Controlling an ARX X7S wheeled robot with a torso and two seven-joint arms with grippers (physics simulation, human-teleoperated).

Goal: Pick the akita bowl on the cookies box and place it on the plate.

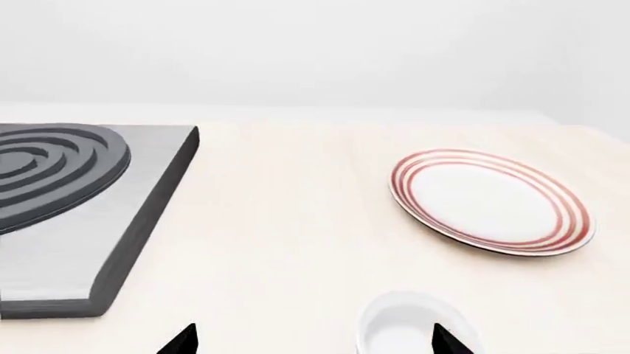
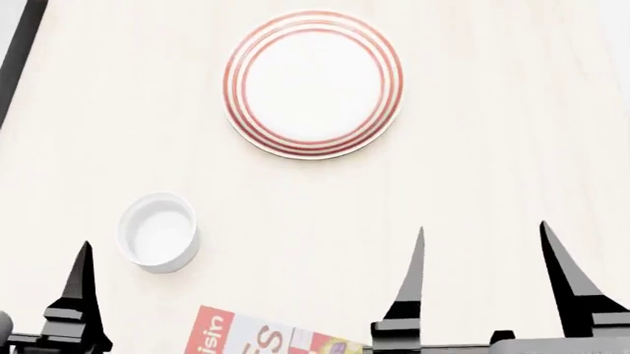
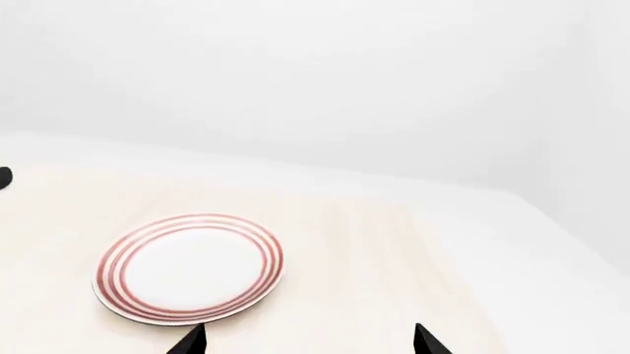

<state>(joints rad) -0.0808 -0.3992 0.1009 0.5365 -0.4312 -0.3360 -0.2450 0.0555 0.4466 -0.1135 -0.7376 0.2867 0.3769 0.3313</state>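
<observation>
Lying apart, plate (image 2: 313,83), ramekin (image 2: 158,231), cookies box (image 2: 265,338) at near edge

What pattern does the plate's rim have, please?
Thin red concentric rings on the white plate; clearest in the head view.

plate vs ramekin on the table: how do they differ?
The plate is wide and shallow; the ramekin is smaller across, with taller upright walls. The plate has red concentric rings around its rim; the ramekin is plain white. In the head view the plate lies farther out, near the middle, while the ramekin sits nearer the robot on its left side. Both are round, white inside, empty, upright and apart on the table.
</observation>
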